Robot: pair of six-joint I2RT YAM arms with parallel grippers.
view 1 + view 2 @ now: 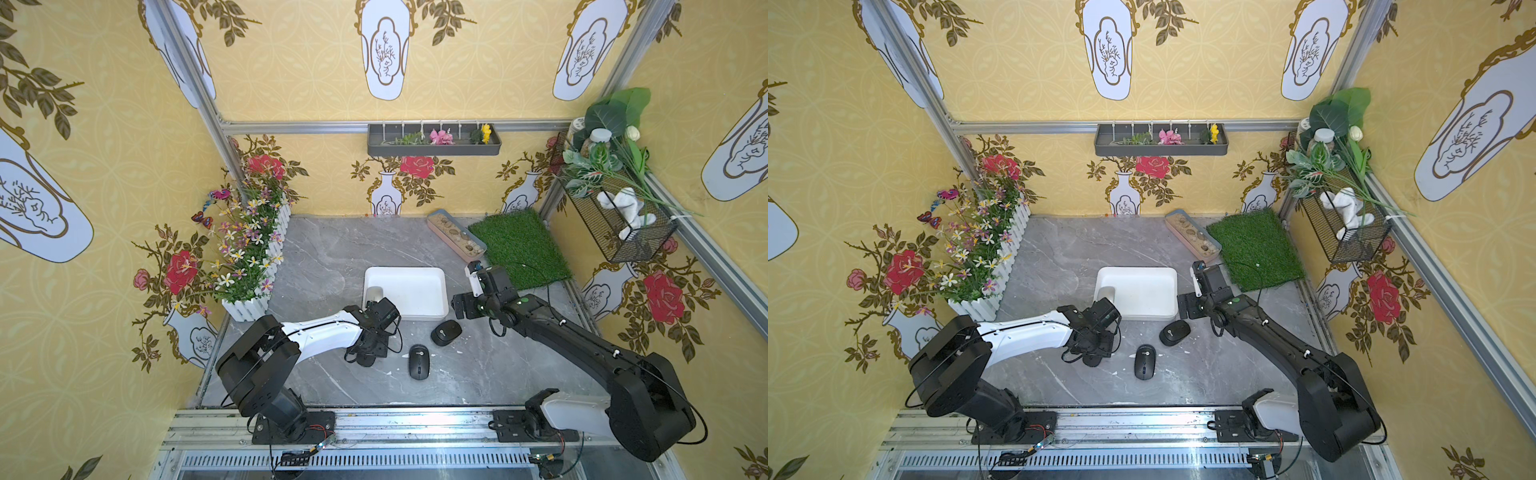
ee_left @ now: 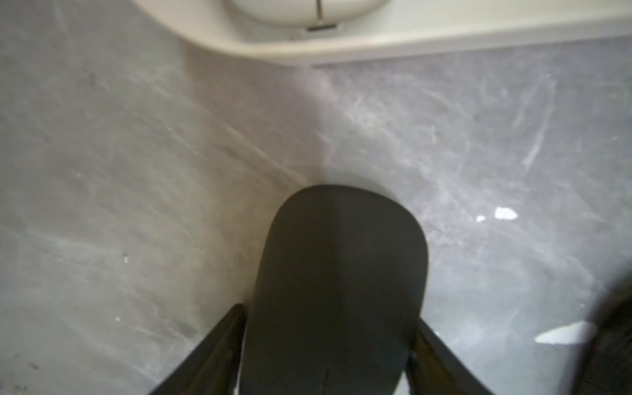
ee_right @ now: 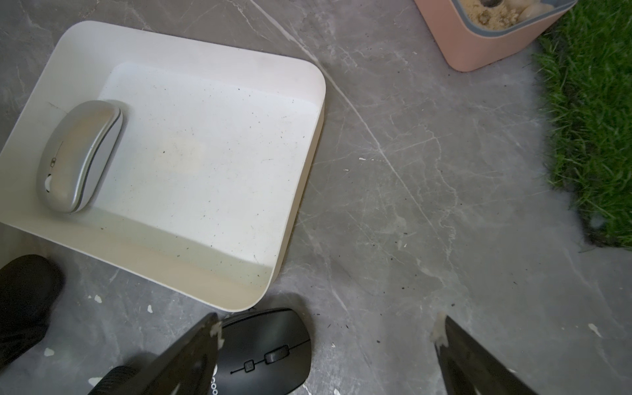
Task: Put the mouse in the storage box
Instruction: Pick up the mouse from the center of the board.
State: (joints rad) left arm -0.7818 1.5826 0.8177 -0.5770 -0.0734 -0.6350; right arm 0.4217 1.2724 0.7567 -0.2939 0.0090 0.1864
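The left gripper (image 2: 328,314) was clamped on a dark grey mouse (image 2: 342,256) near the storage box (image 3: 191,41), silver mouse (image 3: 80,155) already inside; the right gripper (image 3: 328,323) hung wide open.

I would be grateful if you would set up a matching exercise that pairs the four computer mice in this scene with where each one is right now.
Things:
1. silver mouse
2. dark grey mouse
3. wide black mouse
4. slim black mouse

Places:
A. on the table, beside a corner of the storage box
B. between the fingers of the left gripper
C. lying inside the storage box
D. on the table, farther from the box

Pairs: 1-C, 2-B, 3-A, 4-D
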